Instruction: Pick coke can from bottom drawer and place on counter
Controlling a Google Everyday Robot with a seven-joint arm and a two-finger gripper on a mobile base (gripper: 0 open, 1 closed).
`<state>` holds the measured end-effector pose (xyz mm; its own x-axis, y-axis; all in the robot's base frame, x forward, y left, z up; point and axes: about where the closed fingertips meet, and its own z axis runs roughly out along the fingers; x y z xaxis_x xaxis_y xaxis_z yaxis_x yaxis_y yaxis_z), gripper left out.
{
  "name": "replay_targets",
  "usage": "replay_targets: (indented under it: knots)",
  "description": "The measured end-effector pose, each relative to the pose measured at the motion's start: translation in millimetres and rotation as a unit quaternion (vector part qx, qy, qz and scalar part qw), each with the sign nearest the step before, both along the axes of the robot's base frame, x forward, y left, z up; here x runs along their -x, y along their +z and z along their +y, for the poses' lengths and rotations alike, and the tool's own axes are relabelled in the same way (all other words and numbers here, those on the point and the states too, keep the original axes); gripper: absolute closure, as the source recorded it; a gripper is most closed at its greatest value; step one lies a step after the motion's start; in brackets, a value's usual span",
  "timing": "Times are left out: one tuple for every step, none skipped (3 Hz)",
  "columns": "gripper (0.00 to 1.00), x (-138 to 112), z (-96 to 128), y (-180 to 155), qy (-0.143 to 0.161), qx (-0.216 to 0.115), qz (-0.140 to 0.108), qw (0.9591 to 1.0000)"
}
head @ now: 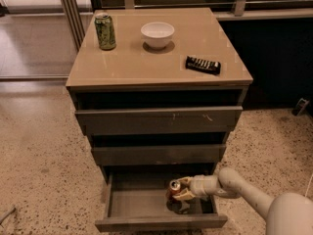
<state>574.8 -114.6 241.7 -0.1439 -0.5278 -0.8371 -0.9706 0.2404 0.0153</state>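
Observation:
The coke can (174,189), red-orange with a silver top, stands inside the open bottom drawer (142,204) towards its right side. My gripper (180,189) reaches into the drawer from the right on a white arm, and its pale fingers (184,195) sit on either side of the can, closed around it. The can looks slightly raised, with a dark shadow under it on the drawer floor. The counter (146,62) is the glossy tan top of the cabinet, well above the gripper.
On the counter stand a green patterned can (105,31) at back left, a white bowl (157,34) in the middle back and a black flat object (203,64) at right. The two upper drawers (156,119) overhang the open drawer. Speckled floor surrounds the cabinet.

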Motion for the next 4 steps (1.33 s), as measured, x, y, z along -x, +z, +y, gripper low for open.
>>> replay_targets:
  knots:
    - [1.00,20.3,3.6,56.3,0.029,-0.010,0.007,0.9995]
    - [1.00,26.4,15.4,131.2,0.032,-0.002,0.007,0.9995]
    - [1.00,21.0,14.1,166.5,0.040,0.015,-0.008,0.9990]
    - [1.00,20.5,14.0,166.7,0.040,0.015,-0.009,0.9990]
